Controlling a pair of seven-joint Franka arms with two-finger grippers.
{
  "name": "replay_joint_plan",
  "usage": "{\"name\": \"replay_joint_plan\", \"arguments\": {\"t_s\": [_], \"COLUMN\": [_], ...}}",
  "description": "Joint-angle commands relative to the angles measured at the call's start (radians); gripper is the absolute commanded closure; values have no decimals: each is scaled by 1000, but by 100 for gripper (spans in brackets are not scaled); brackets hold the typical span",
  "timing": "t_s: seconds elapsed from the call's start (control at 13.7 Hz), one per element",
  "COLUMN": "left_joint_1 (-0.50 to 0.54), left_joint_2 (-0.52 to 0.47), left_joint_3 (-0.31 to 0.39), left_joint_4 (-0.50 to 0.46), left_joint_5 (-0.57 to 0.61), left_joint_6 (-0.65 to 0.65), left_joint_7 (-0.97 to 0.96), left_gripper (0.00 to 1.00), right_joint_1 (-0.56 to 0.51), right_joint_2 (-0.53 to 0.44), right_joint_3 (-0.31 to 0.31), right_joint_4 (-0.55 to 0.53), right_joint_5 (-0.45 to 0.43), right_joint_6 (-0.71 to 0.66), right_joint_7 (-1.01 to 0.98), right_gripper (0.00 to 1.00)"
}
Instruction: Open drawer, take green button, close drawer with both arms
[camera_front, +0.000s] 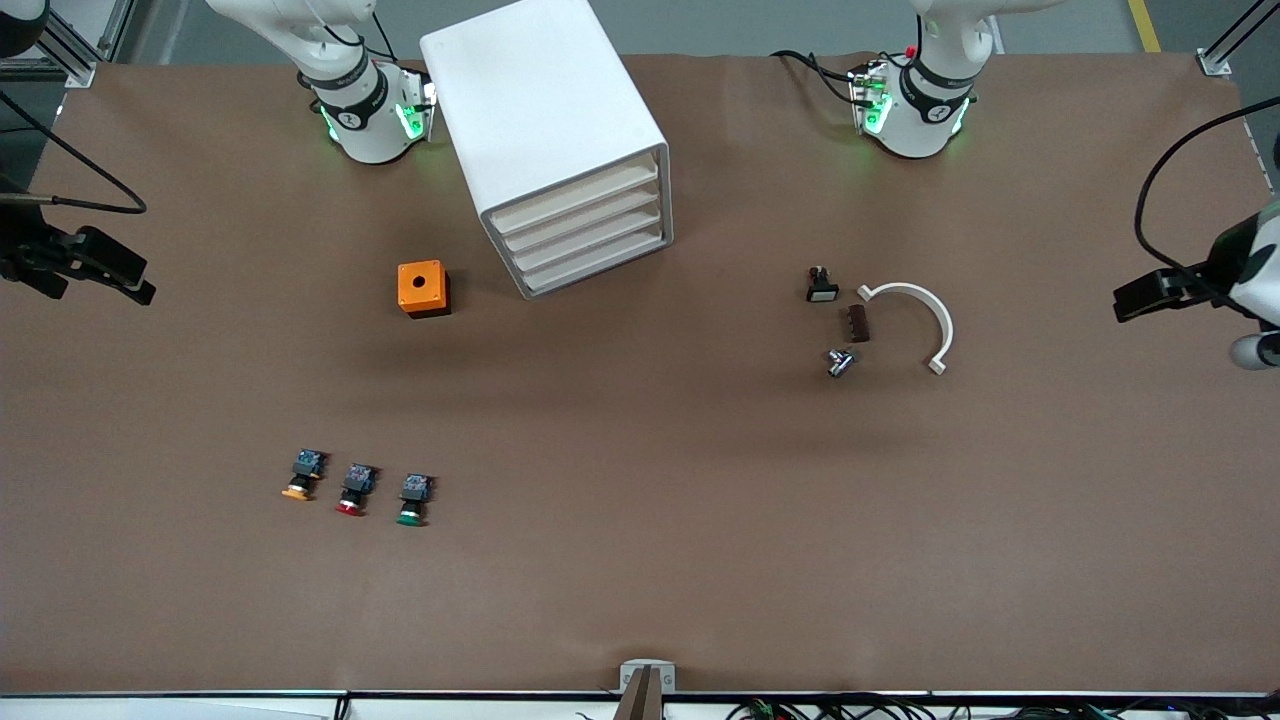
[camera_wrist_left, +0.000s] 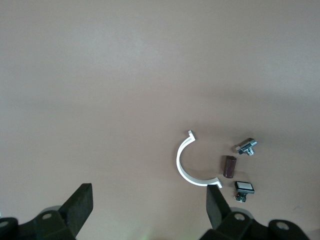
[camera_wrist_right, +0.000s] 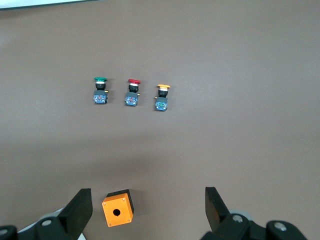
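The left pincer (camera_front: 1135, 298) hangs in the air over the edge of the worktop (camera_front: 640, 600) at the left arm's end, its jaws wide and holding nothing. In the left wrist view its two black fingers (camera_wrist_left: 80, 205) stand far apart over bare brown surface. Nearest to it lies a white half-ring (camera_front: 925, 315), and just beside that a small dark brown block (camera_front: 858, 323). A black switch with a white face (camera_front: 821, 286) lies near the block, farther from the front camera, and a small metal part (camera_front: 840, 362) lies near it on the nearer side.

The right pincer (camera_front: 125, 285) hangs over the edge at the right arm's end, jaws likewise wide and empty; its fingers (camera_wrist_right: 80, 207) frame an orange box (camera_front: 423, 289) with a round hole in its top. The box sits beside the white cabinet (camera_front: 545, 130), which stands near the edge where the arm bases are, between the two bases and turned at an angle. All four of its fronts are shut, and the drawer (camera_front: 590, 238), third from the top, sits flush with the others.

Three buttons lie in a row toward the edge nearest the front camera, on the right arm's half. The green button (camera_front: 412, 500) is at the end of the row closest to the middle of the worktop, the red button (camera_front: 354, 489) is in the middle, and the orange button (camera_front: 303, 475) is at the end toward the right arm's side. None touch.
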Motion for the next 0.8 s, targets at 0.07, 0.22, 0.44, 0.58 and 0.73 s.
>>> {"name": "replay_joint_plan", "arguments": {"t_s": [0.07, 0.22, 0.44, 0.58, 0.73], "left_joint_1": [18, 18, 20, 14, 17], "left_joint_2": [-28, -42, -53, -88, -110], "left_joint_3": [-48, -49, -49, -51, -52], "left_joint_4": [-19, -35, -54, -107, -143], "left_joint_5": [-22, -23, -51, -52, -54], "left_joint_6": [-7, -6, 5, 37, 57], "left_joint_7": [11, 11, 6, -6, -6], "left_gripper": [0, 0, 0, 0, 0], "right_joint_1": [-7, -7, -7, -7, -9], "right_joint_2": [-7, -7, -7, -9, -7], "right_joint_3": [7, 7, 7, 7, 7], "right_joint_4": [7, 6, 6, 7, 6], "right_joint_5": [-13, -13, -13, -13, -13], "right_joint_6": [-4, -4, -4, -5, -4], "right_joint_7": [5, 3, 5, 3, 3], "right_gripper": [0, 0, 0, 0, 0]}}
